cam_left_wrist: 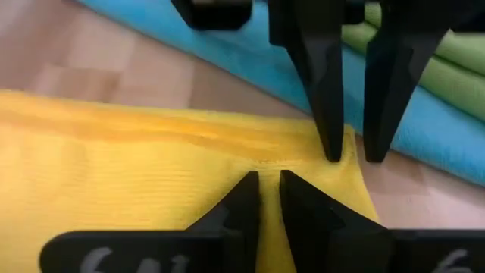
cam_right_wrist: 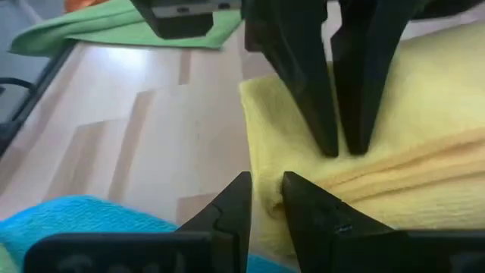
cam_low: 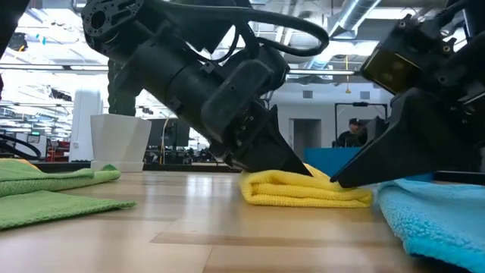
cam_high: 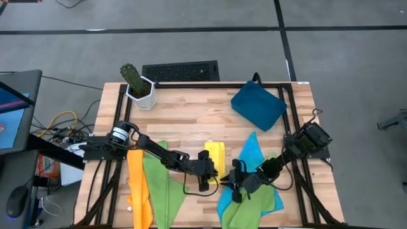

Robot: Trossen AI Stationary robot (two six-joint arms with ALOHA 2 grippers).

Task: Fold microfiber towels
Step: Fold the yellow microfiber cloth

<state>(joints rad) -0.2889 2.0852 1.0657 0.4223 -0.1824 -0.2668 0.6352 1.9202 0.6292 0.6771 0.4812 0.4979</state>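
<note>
The left gripper (cam_left_wrist: 269, 178) seems to pinch, and the right gripper (cam_right_wrist: 265, 182) is part open at the edge of, the folded yellow towel (cam_high: 215, 154) lying between them, and a crooked pull could undo its fold.

folded towel (cam_high: 215, 154) mid-table btwn both arms; tray (cam_high: 257, 105) behind-right.

No legible text, label, brand or number anywhere.

Both arms are matte black and chunky, black cables looping along them, each end effector (cam_left_wrist: 269, 199) ending in tapered black fingers.
</note>
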